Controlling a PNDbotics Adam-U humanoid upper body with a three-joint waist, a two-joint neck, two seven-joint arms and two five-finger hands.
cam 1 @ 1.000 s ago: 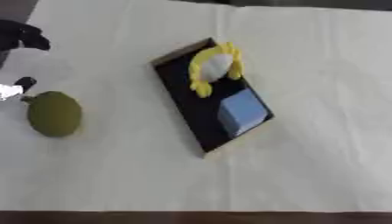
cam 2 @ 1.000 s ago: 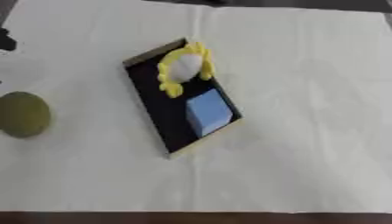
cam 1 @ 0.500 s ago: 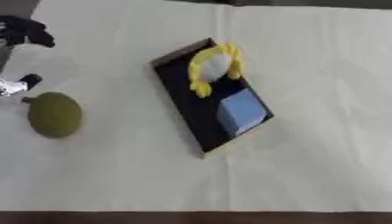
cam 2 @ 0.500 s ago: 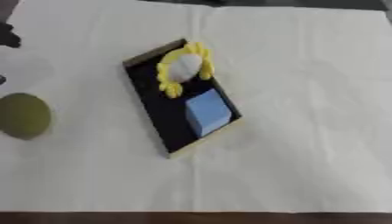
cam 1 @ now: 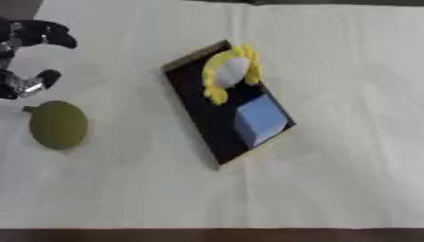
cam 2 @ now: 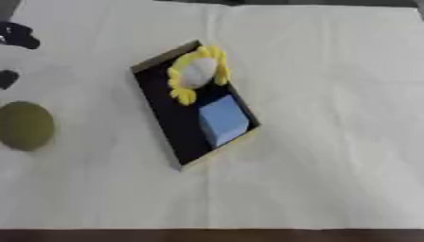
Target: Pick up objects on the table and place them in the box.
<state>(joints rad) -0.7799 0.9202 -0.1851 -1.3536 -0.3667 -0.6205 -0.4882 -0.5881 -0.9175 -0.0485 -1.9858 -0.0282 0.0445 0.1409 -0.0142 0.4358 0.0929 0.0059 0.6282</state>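
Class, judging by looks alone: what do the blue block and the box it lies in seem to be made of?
Blue block: probably foam or matte plastic, with flat, dull, evenly coloured faces. Box: likely cardboard, with thin tan walls and a matte black inside. Neither can be told for sure.

A shallow black box [cam 2: 162, 123] lies askew on the white cloth [cam 2: 331, 118], holding a yellow-and-white object [cam 2: 197, 73] and a blue block [cam 2: 222, 120]. An olive-green round object [cam 2: 23, 125] sits at the left edge, below dark fingertips of the left hand [cam 2: 18, 35].

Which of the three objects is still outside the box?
The olive-green round fruit, lying on the cloth left of the box. The yellow-and-white toy and blue block sit inside.
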